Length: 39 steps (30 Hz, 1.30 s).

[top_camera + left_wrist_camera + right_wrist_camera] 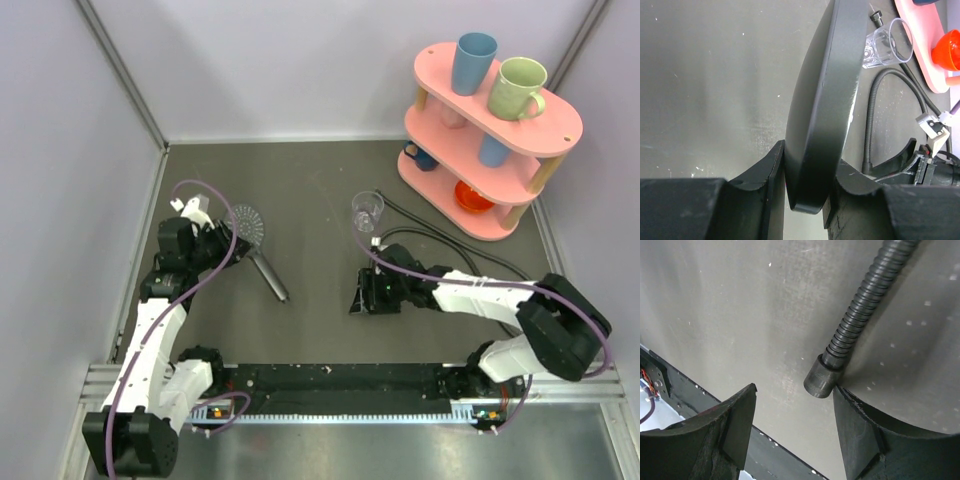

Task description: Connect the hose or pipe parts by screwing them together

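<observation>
Top view: the left end effector is clamped on the shower, well left of the cup, with the handle slanting toward the arm bases. The right end effector sits low over the desk, nearer the bases than the cup.

Left wrist: the disc stands edge-on, pinched between both jaws.

Right wrist: the jaws stand apart. The hose nut rests against one jaw, off centre. The end effector should probably centre on the nut, not the ribbing, before closing.
</observation>
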Tool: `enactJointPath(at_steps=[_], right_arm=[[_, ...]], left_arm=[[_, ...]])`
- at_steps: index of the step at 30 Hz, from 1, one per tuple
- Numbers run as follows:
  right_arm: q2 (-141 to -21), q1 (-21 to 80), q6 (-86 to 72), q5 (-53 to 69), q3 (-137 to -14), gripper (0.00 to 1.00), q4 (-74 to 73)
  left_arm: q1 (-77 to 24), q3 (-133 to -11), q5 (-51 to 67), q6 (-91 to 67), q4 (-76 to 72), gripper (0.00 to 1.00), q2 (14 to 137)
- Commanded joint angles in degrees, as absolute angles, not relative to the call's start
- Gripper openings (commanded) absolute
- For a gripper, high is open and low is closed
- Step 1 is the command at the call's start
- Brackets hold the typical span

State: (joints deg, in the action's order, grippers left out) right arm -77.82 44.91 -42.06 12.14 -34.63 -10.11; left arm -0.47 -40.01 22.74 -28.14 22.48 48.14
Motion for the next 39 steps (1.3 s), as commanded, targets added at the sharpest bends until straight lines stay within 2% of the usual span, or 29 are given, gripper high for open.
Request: enactJointPath(at_steps=[1,7,11,17,20,22,27,29,32,39], right_arm=[[-82.3,48.8,-45.6,12.9,-39.0,0.62,-1.9],[-94.7,53.5,-42.2,13.4,-47.0,0.62,8.0],[-102.5,55.7,-39.3,16.3,-54.7,0.61,9.4],[-98.7,56.1,-24.8,19.4,-57.2,0.63,6.4],[-95.5,54.0,-8.2,18.9,-54.1,0.66,7.6],[-94.7,52.4,-3.0,18.8,-55.1,0.67,5.1],[-95.5,45.9,20.4,37.4,-58.2,0.68,-2.6],[-95.4,44.8,32.4,40.9,-58.5,0.67,-7.1],[-95.3,42.9,42.1,42.1,-57.7,0.66,-8.6],[-100.0,42.3,48.1,41.4,-61.4,0.64,-12.7]], left_arm=[[-0.4,-40.4,21.7,-27.3,19.9,0.00,46.7],[-0.4,-40.4,20.0,-28.4,20.0,0.00,46.9],[3.4,-41.0,21.3,-30.0,20.4,0.00,47.3],[9.7,-41.2,22.1,-35.4,19.5,0.00,47.5],[11.6,-39.5,24.9,-39.5,14.3,0.00,49.1],[11.6,-38.9,25.3,-40.4,12.2,0.00,50.0],[11.7,-38.6,26.2,-38.0,12.5,0.00,51.3],[11.6,-37.9,26.5,-37.8,12.5,0.00,51.0],[11.7,-37.3,27.2,-37.1,12.5,0.00,51.0],[11.7,-36.7,28.1,-35.9,13.2,0.00,51.1]])
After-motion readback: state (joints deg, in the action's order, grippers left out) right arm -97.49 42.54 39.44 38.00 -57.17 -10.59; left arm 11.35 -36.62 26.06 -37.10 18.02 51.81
